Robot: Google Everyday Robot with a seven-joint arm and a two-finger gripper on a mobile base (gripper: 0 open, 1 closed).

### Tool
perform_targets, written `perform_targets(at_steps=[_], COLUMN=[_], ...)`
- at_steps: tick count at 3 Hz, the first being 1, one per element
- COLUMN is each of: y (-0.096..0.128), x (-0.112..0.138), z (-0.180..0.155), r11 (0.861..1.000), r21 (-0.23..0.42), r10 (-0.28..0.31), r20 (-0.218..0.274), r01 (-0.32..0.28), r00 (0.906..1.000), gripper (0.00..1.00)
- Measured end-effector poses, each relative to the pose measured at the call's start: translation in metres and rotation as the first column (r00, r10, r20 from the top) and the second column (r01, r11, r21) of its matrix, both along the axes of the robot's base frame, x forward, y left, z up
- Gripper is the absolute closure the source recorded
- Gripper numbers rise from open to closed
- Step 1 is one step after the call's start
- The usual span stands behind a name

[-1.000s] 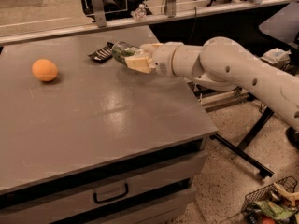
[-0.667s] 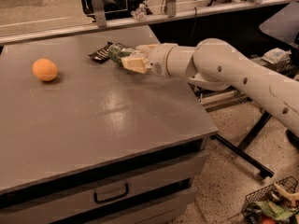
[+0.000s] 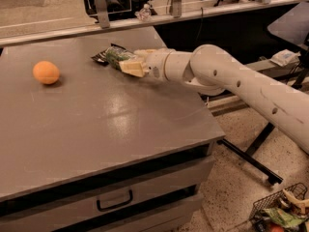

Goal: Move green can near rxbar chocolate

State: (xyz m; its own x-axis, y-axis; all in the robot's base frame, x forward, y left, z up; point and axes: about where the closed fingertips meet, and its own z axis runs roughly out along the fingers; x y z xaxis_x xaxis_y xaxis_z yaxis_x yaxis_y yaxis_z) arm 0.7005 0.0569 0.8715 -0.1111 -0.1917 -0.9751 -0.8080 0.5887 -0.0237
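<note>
The green can (image 3: 116,57) lies on its side between the fingers of my gripper (image 3: 129,61), at the far middle of the grey table (image 3: 96,124). The gripper is opening around the can. The rxbar chocolate (image 3: 100,57), a flat black wrapper, lies on the table just left of and behind the can, partly hidden by it. The can appears to touch or nearly touch the wrapper. My white arm reaches in from the right.
An orange (image 3: 46,72) sits at the far left of the table. A rail with posts (image 3: 101,4) runs behind the table. A drawer handle (image 3: 114,200) is on the table's front. A wire basket (image 3: 280,211) stands on the floor at lower right.
The gripper with the green can has moved a little left and down, bringing the can closer to the black wrapper. The orange has not moved.
</note>
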Motion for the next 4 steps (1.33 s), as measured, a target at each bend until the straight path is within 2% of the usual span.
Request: perform_targets(at_steps=[1, 2, 3, 4], y=[0.002, 0.001, 0.000, -0.017], x=[0.004, 0.005, 0.004, -0.010], z=[-0.005, -0.003, -0.001, 0.011], r11=[1.000, 1.000, 1.000, 1.000], r21=[0.001, -0.001, 0.000, -0.001], r10=[0.003, 0.002, 0.001, -0.015], r20=[-0.016, -0.016, -0.013, 0.004], r01=[-0.003, -0.002, -0.001, 0.015], r00=[0.9999, 0.9999, 0.9999, 0.9999], gripper=[0.13, 0.00, 0.00, 0.00])
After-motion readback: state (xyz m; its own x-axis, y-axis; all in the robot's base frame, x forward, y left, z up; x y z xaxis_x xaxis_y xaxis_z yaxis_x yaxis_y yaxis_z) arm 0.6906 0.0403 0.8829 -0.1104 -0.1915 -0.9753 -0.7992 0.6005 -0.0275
